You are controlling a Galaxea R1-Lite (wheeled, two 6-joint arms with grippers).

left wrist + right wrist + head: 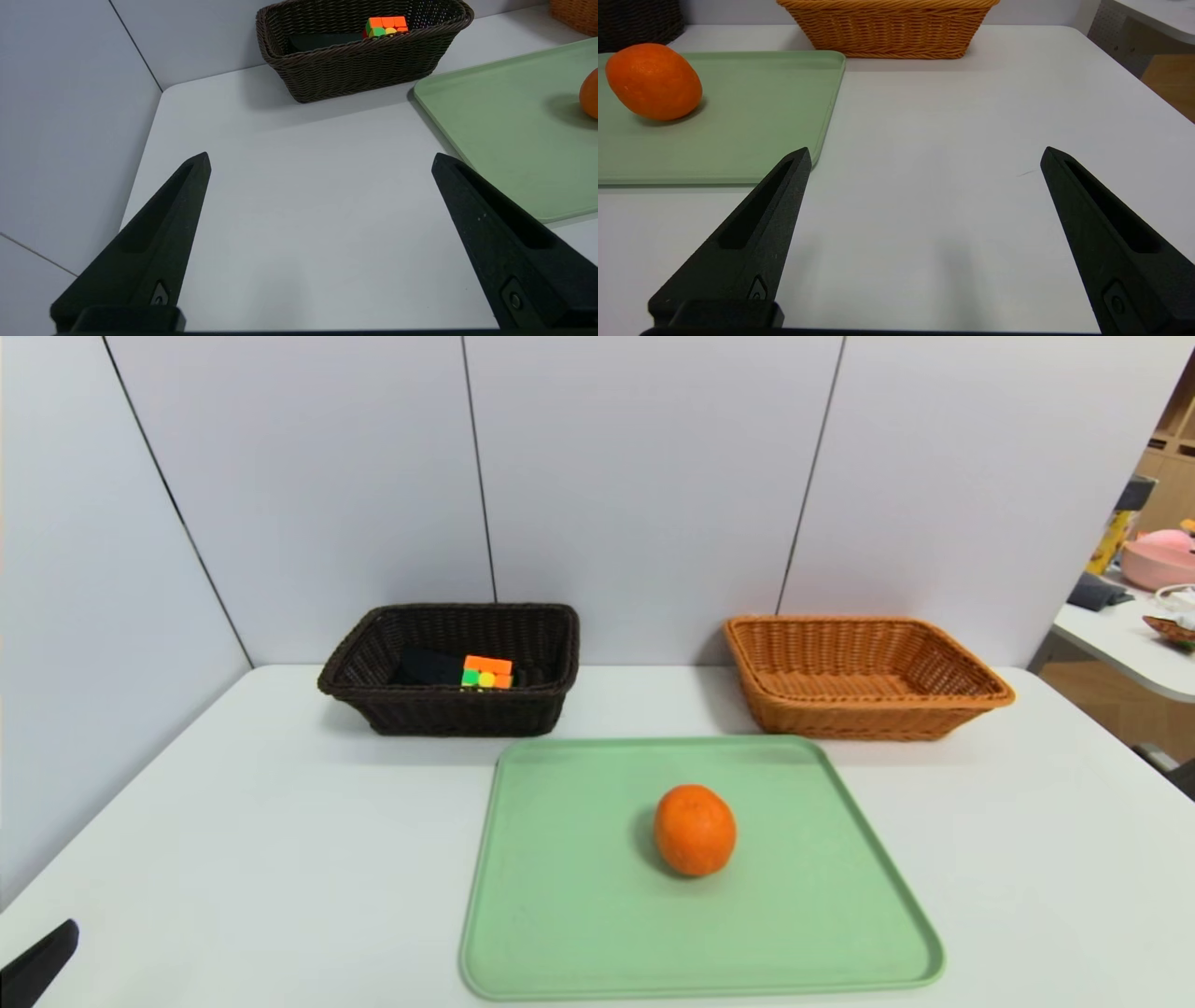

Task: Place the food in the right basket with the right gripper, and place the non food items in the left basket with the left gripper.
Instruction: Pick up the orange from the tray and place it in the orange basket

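Note:
An orange fruit (695, 830) lies near the middle of a green tray (579, 915); the right wrist view shows it too (654, 81). In the dark brown left basket (448, 709) sit the multicoloured puzzle cube (487, 672) and a black pouch (428, 666). The orange-tan right basket (864, 714) holds nothing. My left gripper (321, 158) hovers open over bare table left of the tray. Right of the tray, my right gripper (926, 154) is open over bare table as well. Neither holds anything.
White wall panels close off the back and left of the white table (233, 840). Beyond the table's right edge stands another table (1130, 644) with a pink pot (1158, 560). A black part of the left arm (37, 966) shows at the bottom left corner.

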